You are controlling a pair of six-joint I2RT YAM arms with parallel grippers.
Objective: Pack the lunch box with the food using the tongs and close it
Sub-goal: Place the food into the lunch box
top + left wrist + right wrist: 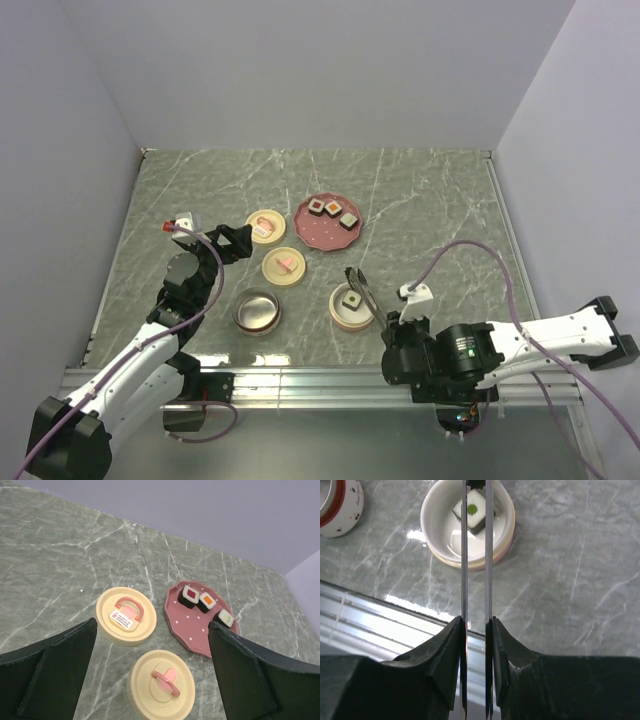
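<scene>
Our right pincer (476, 627) was clamped narrowly on the tongs (464, 570). Their two arms reached across the cream bowl (437, 535) by the bench's near edge, over the green-topped piece (474, 510) lying inside it. Our left pincer (152, 635) hung with jaws spread wide and empty above two cream lids (126, 616), left of the bench's middle. Three more pieces (206, 601) sat on the pink plate (187, 630) mid-bench. We saw a round tin (257, 311) beside the bowl.

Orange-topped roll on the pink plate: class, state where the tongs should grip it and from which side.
From above, probably: close the tongs on the orange-topped roll across its two free dark sides; the red-topped roll and pale-topped roll crowd the others.
</scene>
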